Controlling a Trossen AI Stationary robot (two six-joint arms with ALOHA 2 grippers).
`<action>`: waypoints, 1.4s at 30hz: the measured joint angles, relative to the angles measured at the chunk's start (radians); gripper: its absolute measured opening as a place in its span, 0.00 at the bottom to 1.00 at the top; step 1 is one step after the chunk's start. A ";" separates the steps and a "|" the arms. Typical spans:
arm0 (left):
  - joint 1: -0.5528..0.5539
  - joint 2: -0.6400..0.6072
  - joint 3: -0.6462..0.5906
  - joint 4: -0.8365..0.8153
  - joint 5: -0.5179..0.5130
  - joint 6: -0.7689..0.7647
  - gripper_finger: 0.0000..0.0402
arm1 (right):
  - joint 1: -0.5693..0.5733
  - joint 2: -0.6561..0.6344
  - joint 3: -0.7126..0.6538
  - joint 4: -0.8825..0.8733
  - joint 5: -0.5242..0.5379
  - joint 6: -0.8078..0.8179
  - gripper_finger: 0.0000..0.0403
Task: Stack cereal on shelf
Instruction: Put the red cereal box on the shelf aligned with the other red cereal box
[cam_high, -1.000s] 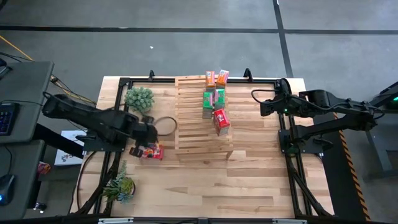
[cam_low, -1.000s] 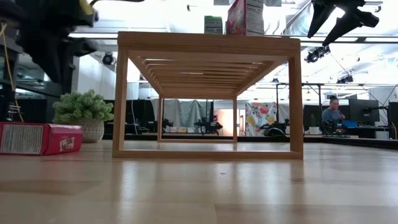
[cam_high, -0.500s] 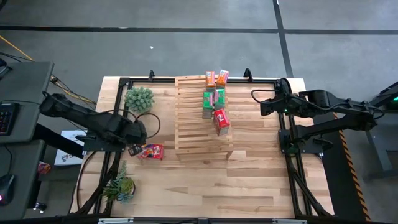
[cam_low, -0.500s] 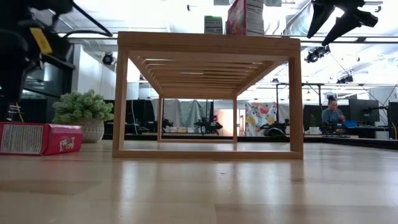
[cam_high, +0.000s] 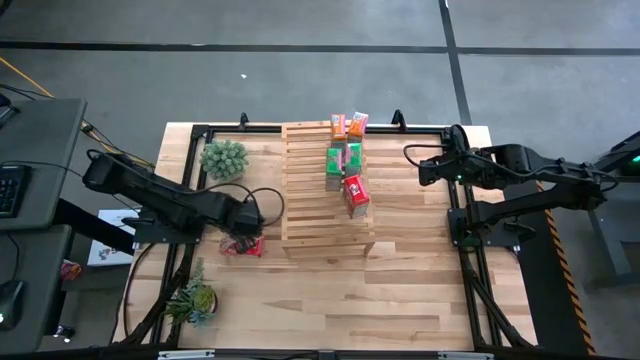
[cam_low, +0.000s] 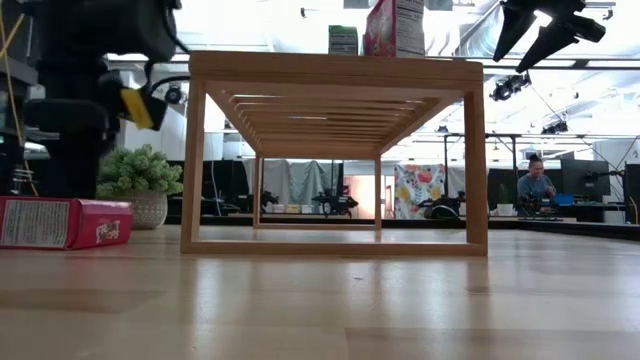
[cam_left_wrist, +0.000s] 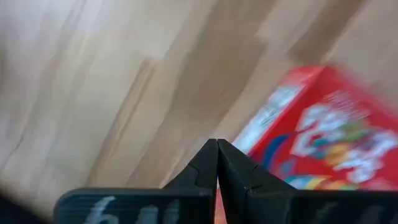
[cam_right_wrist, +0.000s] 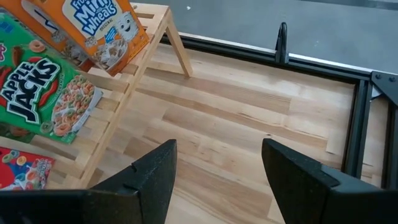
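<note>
One red cereal box (cam_high: 243, 245) lies flat on the counter (cam_high: 330, 300), at about nine o'clock from the shelf (cam_high: 325, 190) and near its left side. The other five boxes already stand on top of the shelf: two orange (cam_high: 349, 124), two green (cam_high: 343, 158) and one red (cam_high: 355, 195). The left tool (cam_high: 250, 218) hangs just over the lying box with its fingers (cam_left_wrist: 217, 171) squeezed tight together, and it holds nothing. The right tool (cam_high: 412, 160) waits at about three o'clock from the shelf, well apart from the boxes, with its fingers (cam_right_wrist: 155, 174) partly open and empty. The step in hand looks like picking up the last box. Next the left tool would need to open, come down around the box, close on it, and lift it onto the shelf.
</note>
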 joint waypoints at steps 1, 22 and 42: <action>0.000 0.004 0.001 0.028 0.002 0.016 0.00 | 0.000 0.000 0.000 0.000 0.000 0.000 0.57; -0.076 -0.216 0.158 -0.084 -0.177 -0.135 0.00 | 0.000 0.000 0.000 0.000 0.004 -0.008 0.57; -0.187 -0.089 -0.099 -0.112 -0.030 -0.672 0.00 | 0.000 0.000 0.000 0.002 0.009 -0.007 0.57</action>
